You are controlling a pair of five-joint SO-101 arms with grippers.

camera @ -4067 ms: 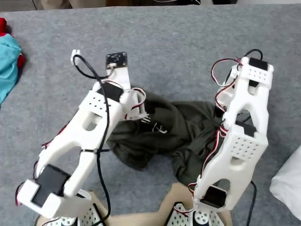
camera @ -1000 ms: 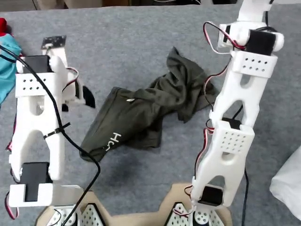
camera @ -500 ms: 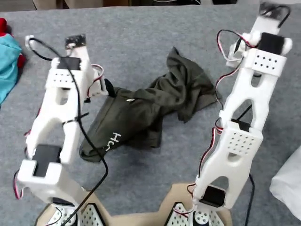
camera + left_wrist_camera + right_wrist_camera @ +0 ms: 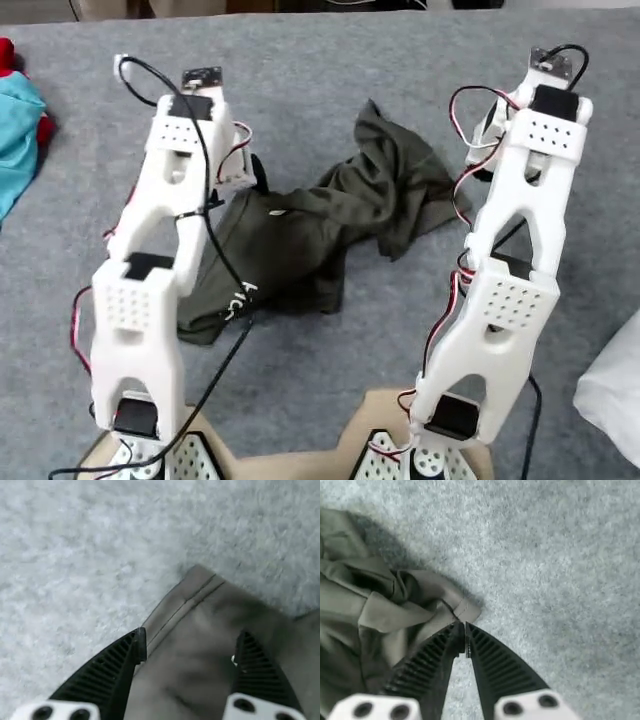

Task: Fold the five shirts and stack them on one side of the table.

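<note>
Swung left gripper [image 4: 192, 640] in over hem corner [image 4: 198, 573] of olive shirt [image 4: 320, 230], prongs spread astride it. Holding right gripper [image 4: 465, 630] just beside a rolled cuff [image 4: 466, 609], tips pressed together.

The left arm [image 4: 150, 270] is covering the olive shirt [image 4: 310, 235] along its left hem, its cable crossing the white print [image 4: 243, 296]. Far left of that shirt, a teal garment [image 4: 15, 135] is running off the frame; far right, a white cloth [image 4: 615, 385] is too.
</note>
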